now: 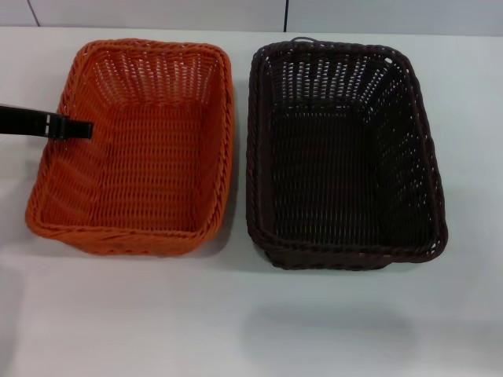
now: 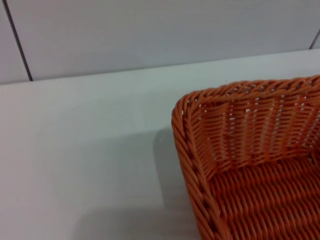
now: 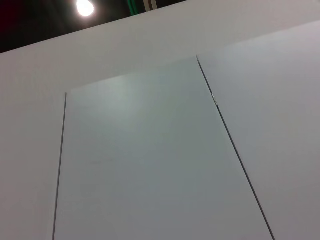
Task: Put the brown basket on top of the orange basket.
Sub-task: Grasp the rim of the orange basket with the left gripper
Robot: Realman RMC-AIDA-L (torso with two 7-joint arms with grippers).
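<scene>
Baskets sit side by side on the white table (image 1: 251,330): the orange basket (image 1: 137,149) on the robot's left and the brown basket (image 1: 342,157) just beside it on the right, apart by a narrow strip of tabletop, both upright and with nothing in them. Reaching in from the left edge of the head view, the left gripper (image 1: 78,128) is at the orange basket's outer rim, though whether it is clenched or released cannot be told, while its wrist camera looks at one braided corner of that basket (image 2: 240,165) with the pale panelled wall (image 2: 150,35) behind. Only wall panels (image 3: 150,160) and a ceiling light (image 3: 85,7) appear in the right wrist view, and the right gripper is nowhere seen.
</scene>
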